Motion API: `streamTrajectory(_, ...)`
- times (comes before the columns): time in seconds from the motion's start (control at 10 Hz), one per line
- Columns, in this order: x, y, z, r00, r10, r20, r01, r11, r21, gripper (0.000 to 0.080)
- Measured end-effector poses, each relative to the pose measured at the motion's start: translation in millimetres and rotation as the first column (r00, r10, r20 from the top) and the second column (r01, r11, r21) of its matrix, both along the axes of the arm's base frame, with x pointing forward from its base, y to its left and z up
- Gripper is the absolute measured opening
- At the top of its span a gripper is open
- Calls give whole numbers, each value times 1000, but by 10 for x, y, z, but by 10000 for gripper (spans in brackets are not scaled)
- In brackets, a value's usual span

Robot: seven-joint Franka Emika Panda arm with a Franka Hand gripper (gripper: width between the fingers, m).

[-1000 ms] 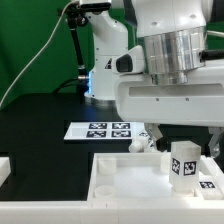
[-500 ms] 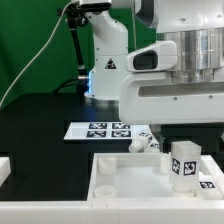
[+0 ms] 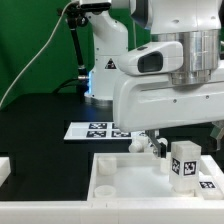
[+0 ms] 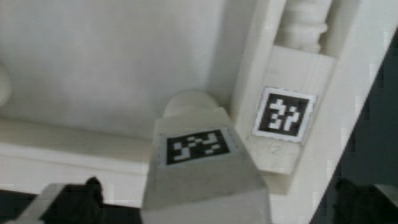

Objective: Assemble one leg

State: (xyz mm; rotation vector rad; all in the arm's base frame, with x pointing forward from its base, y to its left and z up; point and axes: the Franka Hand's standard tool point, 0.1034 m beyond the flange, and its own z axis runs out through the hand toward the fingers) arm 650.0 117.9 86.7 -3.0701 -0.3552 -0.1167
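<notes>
On the white tray (image 3: 110, 178) the leg (image 3: 185, 160) stands upright near the tray's rim, one tagged face turned to the camera. Beyond the tray, the marker board (image 3: 105, 129) lies flat on the black desk (image 3: 40, 125). The jaws are open.

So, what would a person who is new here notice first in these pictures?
The big white robot arm fills the upper part of the exterior view's right. Below it, a small white plastic blocky leg post with black-and-white square tags stands upright on the large white square tray-like tabletop. Behind them, the thin flat white marker board lies on the black table.
</notes>
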Motion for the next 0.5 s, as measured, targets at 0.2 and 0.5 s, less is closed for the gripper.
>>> streamTrajectory(0.2, 1, -6, -1, 1000, -1, 1, 1, 1000, 0, 521)
streamTrajectory(0.5, 5, -17, 0, 1000, -11, 1, 11, 1000, 0, 285)
